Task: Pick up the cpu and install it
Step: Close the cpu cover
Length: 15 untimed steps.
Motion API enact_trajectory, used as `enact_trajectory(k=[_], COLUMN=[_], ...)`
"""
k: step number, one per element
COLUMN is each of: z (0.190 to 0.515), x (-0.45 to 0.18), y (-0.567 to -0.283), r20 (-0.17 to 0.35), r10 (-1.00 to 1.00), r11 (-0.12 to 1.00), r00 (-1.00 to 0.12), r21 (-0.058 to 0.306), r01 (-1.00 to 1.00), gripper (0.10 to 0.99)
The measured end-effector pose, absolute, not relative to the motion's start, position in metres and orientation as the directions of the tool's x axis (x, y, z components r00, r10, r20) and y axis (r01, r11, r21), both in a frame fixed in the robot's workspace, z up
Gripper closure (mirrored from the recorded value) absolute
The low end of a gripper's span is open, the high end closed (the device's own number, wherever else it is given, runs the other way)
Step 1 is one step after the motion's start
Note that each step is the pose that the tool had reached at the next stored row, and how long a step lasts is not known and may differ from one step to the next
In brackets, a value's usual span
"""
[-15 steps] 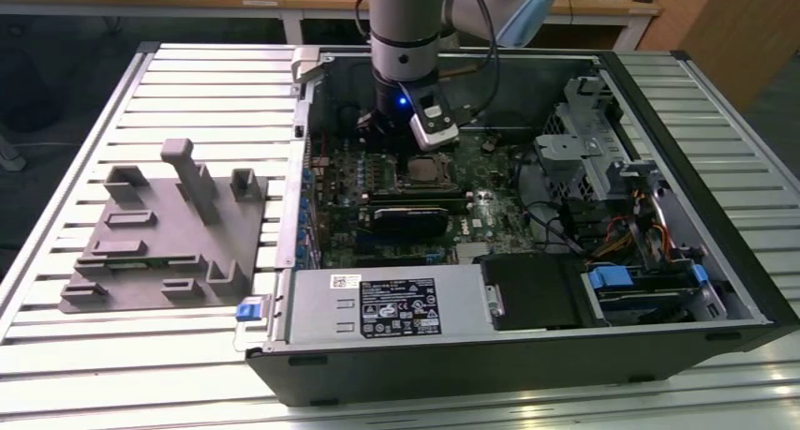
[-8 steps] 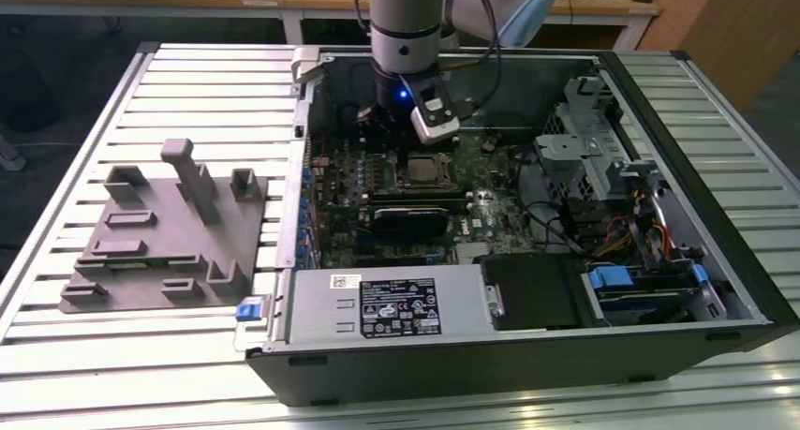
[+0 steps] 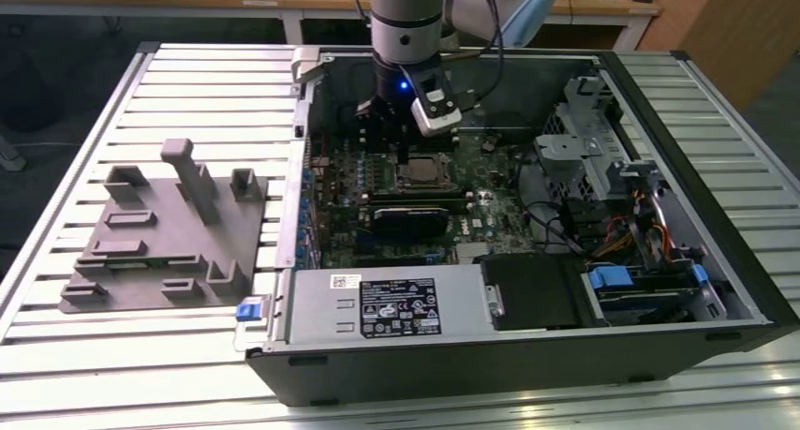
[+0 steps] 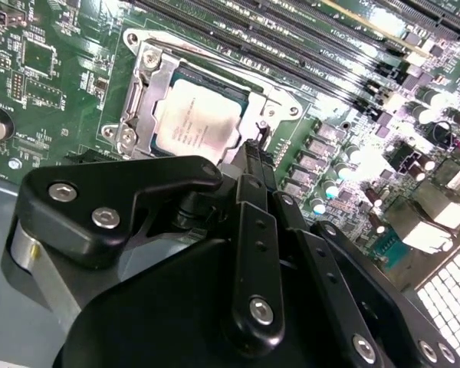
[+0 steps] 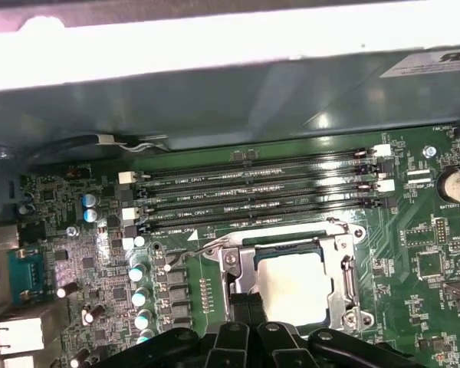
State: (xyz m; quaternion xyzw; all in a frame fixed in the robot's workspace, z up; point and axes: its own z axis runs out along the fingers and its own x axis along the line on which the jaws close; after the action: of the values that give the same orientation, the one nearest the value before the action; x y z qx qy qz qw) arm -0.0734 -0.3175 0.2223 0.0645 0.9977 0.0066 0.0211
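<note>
The cpu is a small square chip with a silvery top, lying flat in its metal-framed socket on the green motherboard inside the open computer case. In both wrist views the cpu lies just beyond the black fingertips. My gripper hangs from the arm directly over the socket area, a little above the board. Its fingers are shut together with nothing between them; they also show in the first wrist view as fingers at the socket's edge.
A silver power-supply box fills the case's near side. A black block sits just in front of the socket, and memory slots run behind it. A drive cage with cables stands at the exterior view's right. A grey fixture plate lies outside the case.
</note>
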Motion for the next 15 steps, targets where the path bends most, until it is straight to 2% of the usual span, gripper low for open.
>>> enact_trajectory(k=[15], z=[0.222], x=[-0.046], y=[-0.317], r20=[-0.040], r10=[0.129], r11=[0.992], r00=[-0.991], r21=[0.016], r01=[0.128], gripper=[0.980])
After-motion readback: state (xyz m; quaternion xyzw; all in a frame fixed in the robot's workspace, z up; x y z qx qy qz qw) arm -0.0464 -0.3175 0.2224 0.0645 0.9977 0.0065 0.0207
